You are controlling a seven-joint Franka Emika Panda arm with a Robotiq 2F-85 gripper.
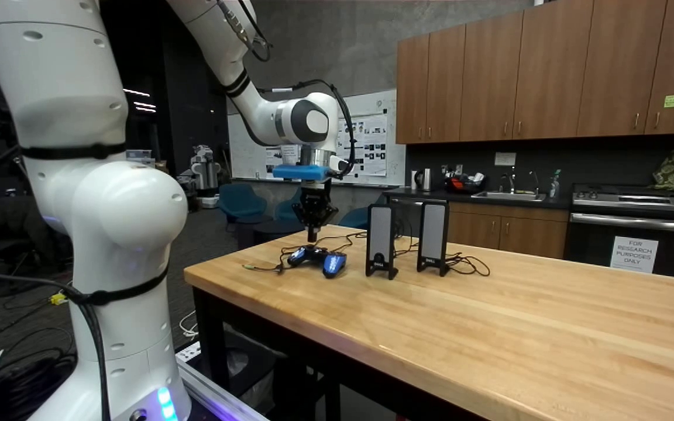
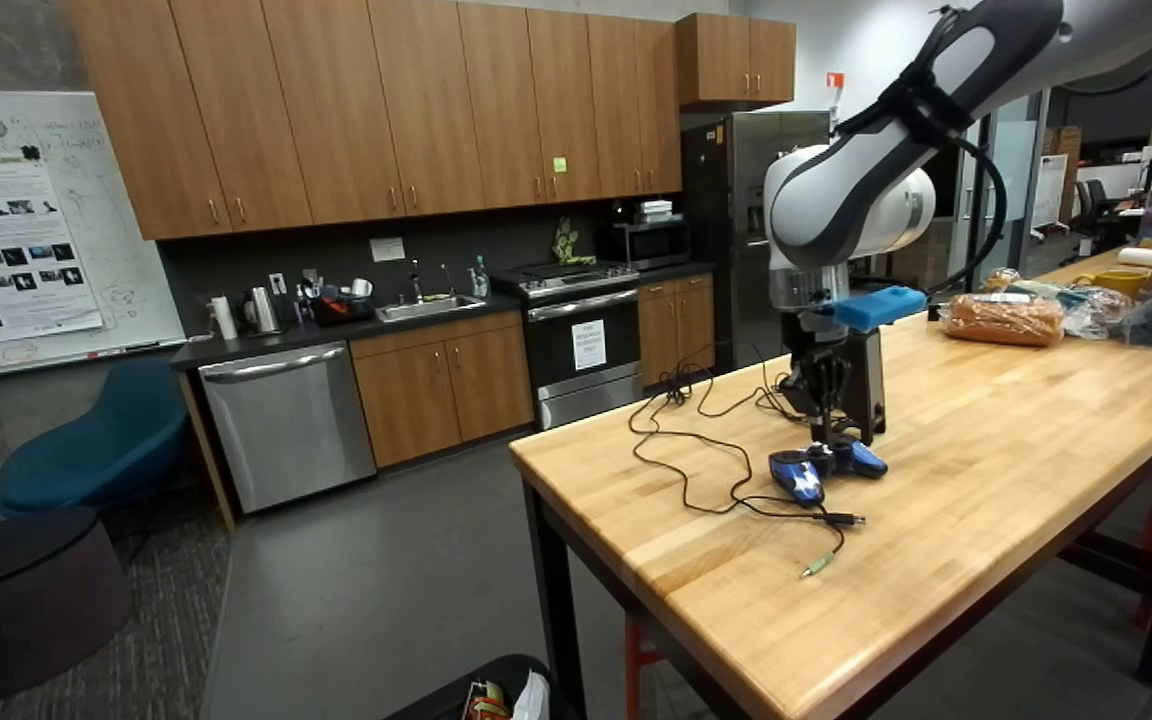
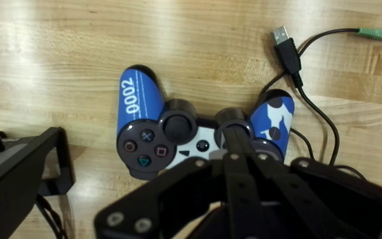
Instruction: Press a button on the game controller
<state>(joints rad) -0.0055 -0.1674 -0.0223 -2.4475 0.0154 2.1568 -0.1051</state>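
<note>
The game controller is black with blue handles and a white centre panel. It lies flat on the wooden table in both exterior views (image 1: 333, 264) (image 2: 798, 478), and its buttons and sticks face up in the wrist view (image 3: 192, 142). My gripper points straight down over it in both exterior views (image 1: 312, 238) (image 2: 821, 435). Its fingers are together with nothing between them. In the wrist view the fingertips (image 3: 235, 134) overlap the right-hand stick and hide part of it and the pad beside it. I cannot tell whether the fingertips touch the controller.
Two upright black speakers (image 1: 381, 240) (image 1: 433, 237) stand close to the controller; one edge shows in the wrist view (image 3: 8, 179). Thin cables (image 2: 726, 505) loop around the controller, with a USB plug (image 3: 288, 56) and green plug (image 3: 378, 33). Bagged items (image 2: 1006, 318) lie farther along the table.
</note>
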